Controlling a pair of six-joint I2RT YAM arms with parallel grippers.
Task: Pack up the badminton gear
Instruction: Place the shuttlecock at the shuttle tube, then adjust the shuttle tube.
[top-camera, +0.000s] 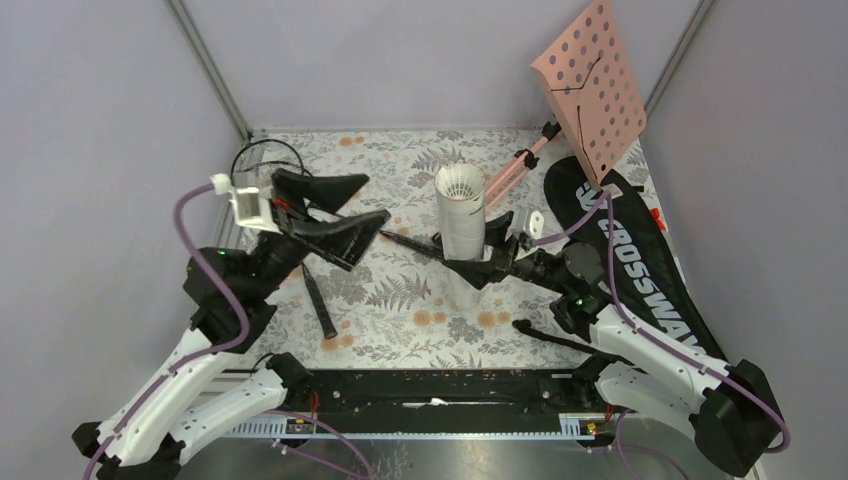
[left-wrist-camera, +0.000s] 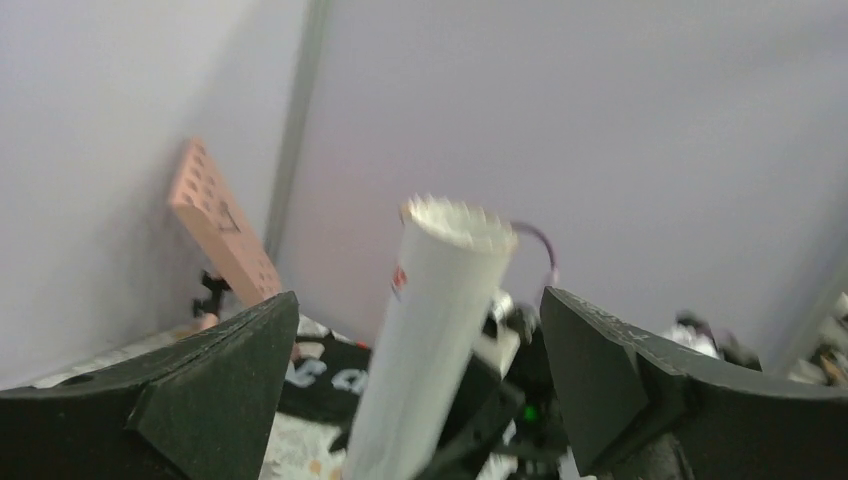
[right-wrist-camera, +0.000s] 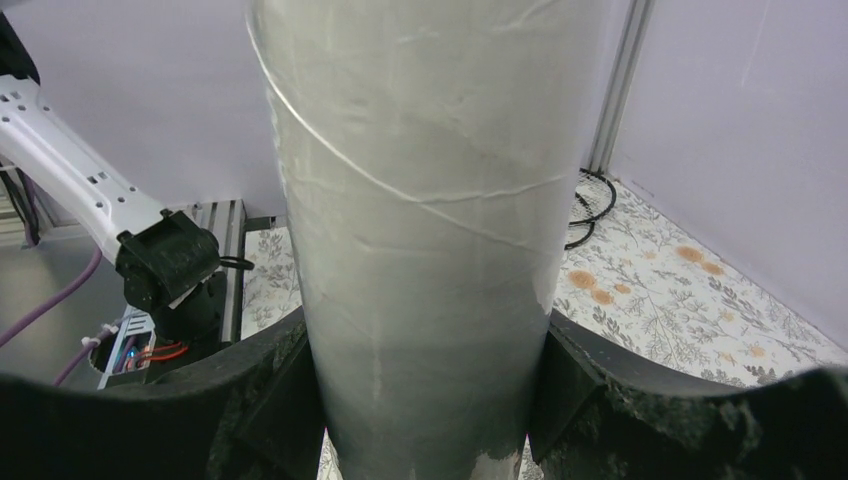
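The long white tube stands upright at mid-table, with white shuttlecock feathers showing in its open top. My right gripper is shut on the tube's middle. In the right wrist view the tube fills the gap between both fingers. My left gripper is open and empty, to the left of the tube and facing it. The left wrist view shows the tube standing beyond that gripper's spread fingers. The black CROSSWAY bag lies at the right. One black racket handle lies under my left arm, another near my right arm.
The pink perforated music stand on its tripod stands at the back right, next to the bag's top end. A thin black loop lies at the back left corner. Grey walls close in the floral tabletop.
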